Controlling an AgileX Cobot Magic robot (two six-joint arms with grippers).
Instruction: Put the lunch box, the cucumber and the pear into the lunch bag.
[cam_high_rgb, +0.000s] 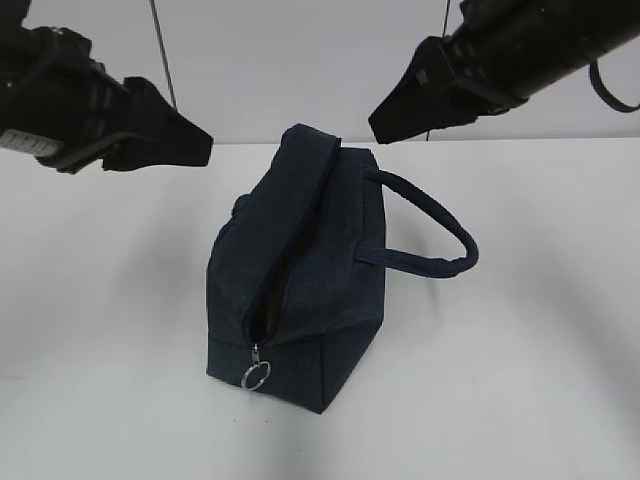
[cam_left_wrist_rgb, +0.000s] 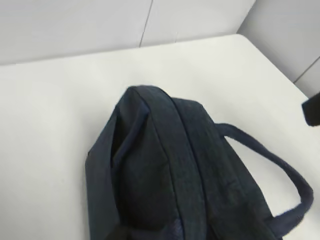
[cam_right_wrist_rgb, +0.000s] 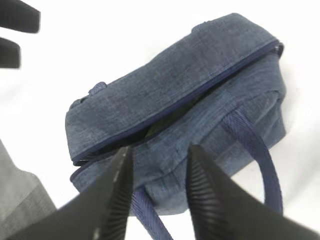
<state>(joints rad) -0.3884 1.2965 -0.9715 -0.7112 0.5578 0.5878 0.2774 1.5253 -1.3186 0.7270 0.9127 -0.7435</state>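
Note:
The dark navy lunch bag (cam_high_rgb: 300, 270) stands in the middle of the white table, its zipper gaping along the top and the silver ring pull (cam_high_rgb: 256, 376) hanging at the near end. It also shows in the left wrist view (cam_left_wrist_rgb: 170, 165) and the right wrist view (cam_right_wrist_rgb: 170, 100). My left gripper (cam_high_rgb: 200, 142) hovers above and left of the bag, empty, its fingers (cam_right_wrist_rgb: 17, 15) a little apart. My right gripper (cam_right_wrist_rgb: 161, 149) hovers above the bag's right side, open and empty; it also shows in the exterior view (cam_high_rgb: 385, 118). The lunch box, cucumber and pear are out of view.
The bag's padded loop handle (cam_high_rgb: 440, 240) sticks out to the right and hangs in the air above the table (cam_high_rgb: 540, 330). A grey wall with vertical seams stands behind the table's far edge (cam_high_rgb: 520, 140).

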